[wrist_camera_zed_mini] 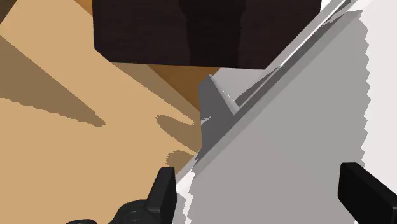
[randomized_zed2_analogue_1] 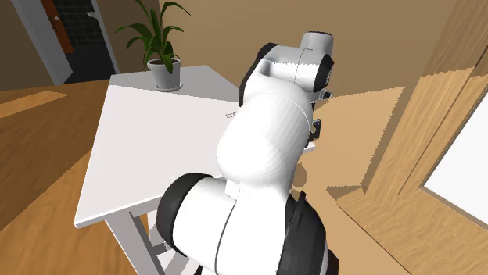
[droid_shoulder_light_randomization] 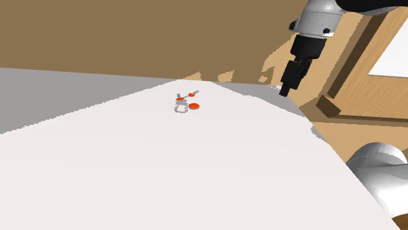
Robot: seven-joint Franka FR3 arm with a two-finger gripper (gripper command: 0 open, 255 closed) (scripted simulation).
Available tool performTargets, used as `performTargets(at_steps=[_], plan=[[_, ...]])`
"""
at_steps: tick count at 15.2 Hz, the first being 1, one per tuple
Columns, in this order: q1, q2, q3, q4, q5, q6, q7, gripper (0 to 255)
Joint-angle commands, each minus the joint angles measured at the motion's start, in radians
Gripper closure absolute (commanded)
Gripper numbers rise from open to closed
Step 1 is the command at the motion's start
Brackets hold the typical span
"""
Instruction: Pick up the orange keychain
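The orange keychain (droid_shoulder_light_randomization: 186,103) lies on the white table (droid_shoulder_light_randomization: 163,170) toward its far side: orange tags with thin metal rings and a clasp. My black gripper (droid_shoulder_light_randomization: 286,90) hangs above the table's far edge at the shoulder view's upper right, well off to the side of the keychain and higher than it. In the wrist view the gripper (wrist_camera_zed_mini: 256,170) is open; its two fingers (wrist_camera_zed_mini: 163,189) stand wide apart with nothing between them, over the table's edge and the wooden floor.
A potted plant (randomized_zed2_analogue_1: 165,72) stands on the table's far corner in the second exterior view. Wooden framing (droid_shoulder_light_randomization: 356,72) rises beside the table behind the gripper. My own dark stand rests on the floor beyond the edge.
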Motion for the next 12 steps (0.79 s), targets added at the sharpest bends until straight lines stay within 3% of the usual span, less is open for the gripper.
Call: performTargets(at_steps=[1,12], plan=[[0.0,0.0,0.0,0.0,0.0,0.0,0.0,0],[-0.007,0.249,0.275,0.227,0.118,0.029,0.413,0]])
